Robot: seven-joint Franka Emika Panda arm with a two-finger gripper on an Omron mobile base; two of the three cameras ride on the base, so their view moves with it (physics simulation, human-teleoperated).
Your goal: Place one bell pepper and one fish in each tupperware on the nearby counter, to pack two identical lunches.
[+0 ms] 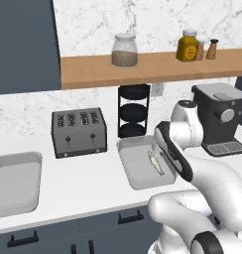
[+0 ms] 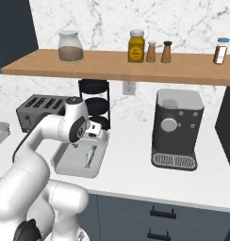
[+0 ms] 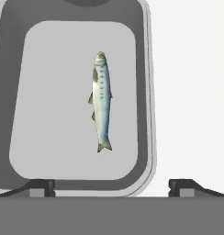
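A white marble-veined wall (image 1: 93, 20) is seen behind a brown wooden shelf (image 1: 152, 67), on which glass jars and small bottles are stood. Dark blue-grey cabinets with black handles (image 1: 68, 233) are set below.

I find no words, brand names or numbers that I can read anywhere in front of me. The yellow jar (image 2: 136, 46) on the wooden shelf (image 2: 183, 66) carries a dark mark on its label, too small and blurred for me to make out as letters. To the right of that jar, at the far end of the shelf, the small white-labelled bottle (image 2: 221, 52) has a label I cannot read either. Below the shelf, the coffee machine (image 2: 177, 127) shows a plain round knob with no marking, and the toaster (image 1: 79, 132) has unmarked levers and dials.
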